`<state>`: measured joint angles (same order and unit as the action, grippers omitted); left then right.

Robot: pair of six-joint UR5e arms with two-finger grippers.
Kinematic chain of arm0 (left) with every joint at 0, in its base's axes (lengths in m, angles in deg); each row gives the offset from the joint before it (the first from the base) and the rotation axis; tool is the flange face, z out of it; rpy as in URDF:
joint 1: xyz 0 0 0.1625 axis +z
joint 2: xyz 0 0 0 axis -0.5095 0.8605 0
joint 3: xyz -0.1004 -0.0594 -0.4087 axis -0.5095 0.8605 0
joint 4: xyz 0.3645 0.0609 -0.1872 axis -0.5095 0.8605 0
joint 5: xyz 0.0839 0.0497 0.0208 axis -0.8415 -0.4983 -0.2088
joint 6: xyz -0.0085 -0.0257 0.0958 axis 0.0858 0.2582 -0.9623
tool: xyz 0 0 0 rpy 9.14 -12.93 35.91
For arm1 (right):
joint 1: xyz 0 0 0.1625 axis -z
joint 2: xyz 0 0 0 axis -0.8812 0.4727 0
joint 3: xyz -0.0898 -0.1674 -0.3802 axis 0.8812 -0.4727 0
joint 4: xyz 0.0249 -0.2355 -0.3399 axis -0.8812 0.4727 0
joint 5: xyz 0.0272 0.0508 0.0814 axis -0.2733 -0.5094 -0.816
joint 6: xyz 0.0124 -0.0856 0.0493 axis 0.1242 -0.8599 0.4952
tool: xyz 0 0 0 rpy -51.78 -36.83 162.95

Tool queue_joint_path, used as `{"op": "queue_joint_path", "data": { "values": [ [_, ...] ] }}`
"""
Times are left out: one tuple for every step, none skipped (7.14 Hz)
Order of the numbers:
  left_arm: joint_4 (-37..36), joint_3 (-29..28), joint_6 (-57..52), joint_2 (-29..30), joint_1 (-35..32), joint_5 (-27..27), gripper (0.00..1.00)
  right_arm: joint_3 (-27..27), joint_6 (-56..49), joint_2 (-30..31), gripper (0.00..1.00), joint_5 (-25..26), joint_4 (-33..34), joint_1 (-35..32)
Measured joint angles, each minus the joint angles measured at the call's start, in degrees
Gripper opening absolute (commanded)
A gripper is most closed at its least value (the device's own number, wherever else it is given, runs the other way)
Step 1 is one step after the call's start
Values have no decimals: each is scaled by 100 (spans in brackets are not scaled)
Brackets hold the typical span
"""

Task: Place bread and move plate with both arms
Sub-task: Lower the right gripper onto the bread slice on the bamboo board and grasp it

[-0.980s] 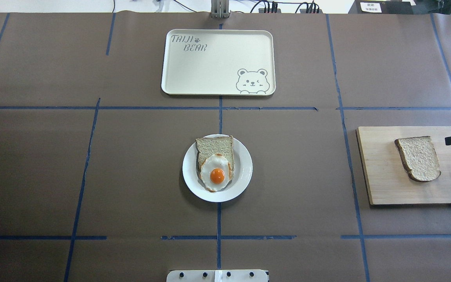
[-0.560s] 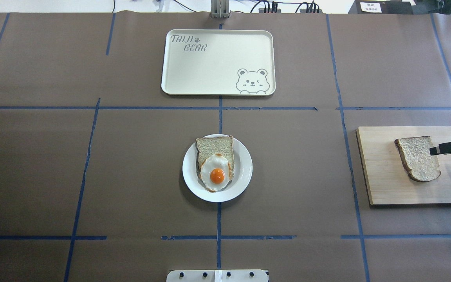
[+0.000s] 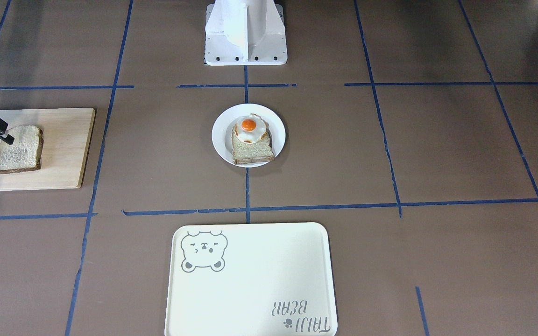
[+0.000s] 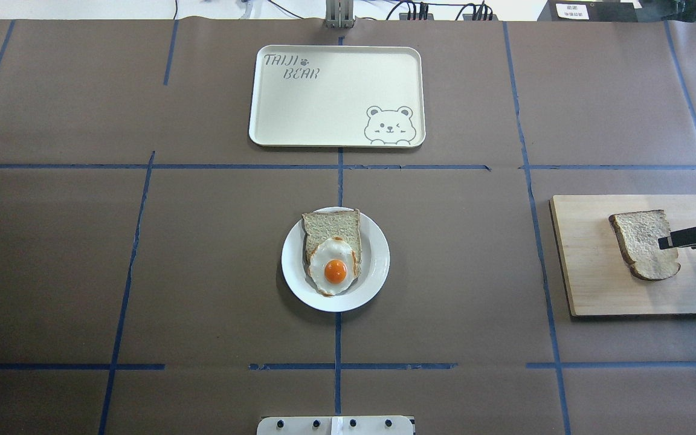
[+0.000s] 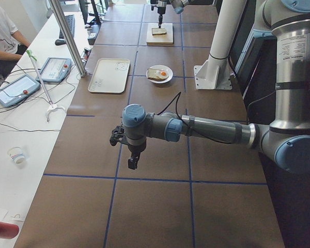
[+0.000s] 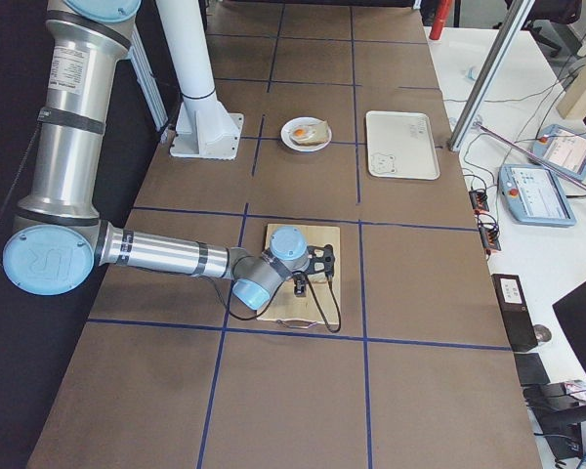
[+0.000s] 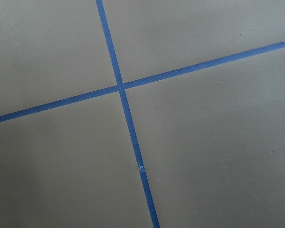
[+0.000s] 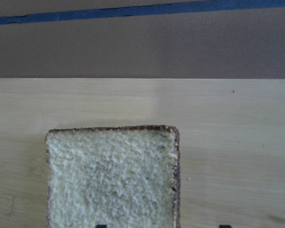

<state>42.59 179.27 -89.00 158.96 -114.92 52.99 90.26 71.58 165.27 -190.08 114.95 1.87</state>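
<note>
The bread [image 4: 641,241] lies flat on a wooden board [image 4: 589,272] at the table's right. It also shows in the front view [image 3: 19,149] and fills the lower part of the right wrist view [image 8: 111,175]. My right gripper [image 4: 665,241] hangs over the bread's outer edge, jaws apart and empty; both fingertips just show at the bottom of the right wrist view. The white plate [image 4: 378,260] sits mid-table with a paler toast slice [image 4: 330,223] and a fried egg [image 4: 335,269] on it. My left gripper [image 5: 126,150] shows only in the exterior left view, so I cannot tell its state.
A cream bear tray [image 4: 336,96] lies at the table's far side, beyond the plate. The robot's base [image 3: 245,32] stands on the near side. Blue tape lines cross the brown table. The left arm hovers above the table far from the plate.
My right gripper has moved in from the table's right edge, a little nearer the robot, and now stands over the bread's outer edge. Bread and plate have not moved.
</note>
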Motion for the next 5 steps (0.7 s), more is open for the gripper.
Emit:
{"op": "queue_joint_path", "data": {
  "values": [
    [0, -10, 0, 4, 0, 0, 100, -5, 5, -6, 71, 0, 0, 34],
    [0, -19, 0, 7, 0, 0, 100, -5, 10, -10, 71, 0, 0, 65],
    [0, -26, 0, 9, 0, 1, 100, -5, 13, -12, 67, 0, 0, 85],
    [0, -30, 0, 10, 0, 0, 100, -4, 14, -13, 59, 0, 0, 97],
    [0, -33, 0, 10, 0, 0, 100, -4, 14, -13, 44, 0, 0, 99]
  ]
}}
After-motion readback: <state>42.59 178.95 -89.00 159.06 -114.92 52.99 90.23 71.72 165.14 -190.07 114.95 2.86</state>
